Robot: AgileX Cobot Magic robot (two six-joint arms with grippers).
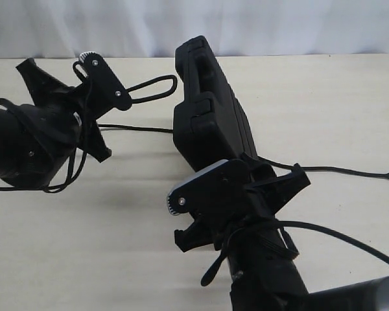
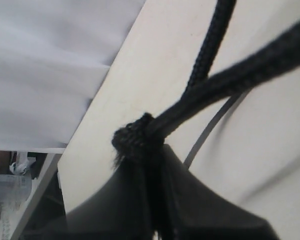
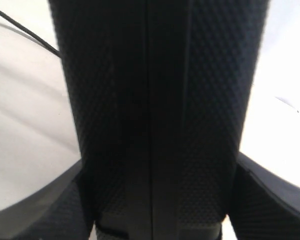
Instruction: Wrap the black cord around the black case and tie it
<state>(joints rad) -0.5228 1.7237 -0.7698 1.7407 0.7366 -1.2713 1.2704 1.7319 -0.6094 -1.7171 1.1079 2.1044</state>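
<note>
Exterior: flat rectangular black plastic case [image 1: 207, 107] stood tilted on its edge on the cream counter [image 1: 84, 246]. The right claw [image 1: 246, 165] gripped its near end, jaws wide around it. The left claw [image 1: 123, 96] was pinched tight on the thin black braided cord [image 1: 157, 80], with a loop sticking out toward the case. Strands lay on the counter on either side of the case.
Left wrist: the left claw [image 2: 157, 165] was closed on the cord [image 2: 135, 137] at its knot, two strands leading off.
Right wrist: the textured case [image 3: 155, 100] filled the gap between both fingers [image 3: 275, 200]
</note>
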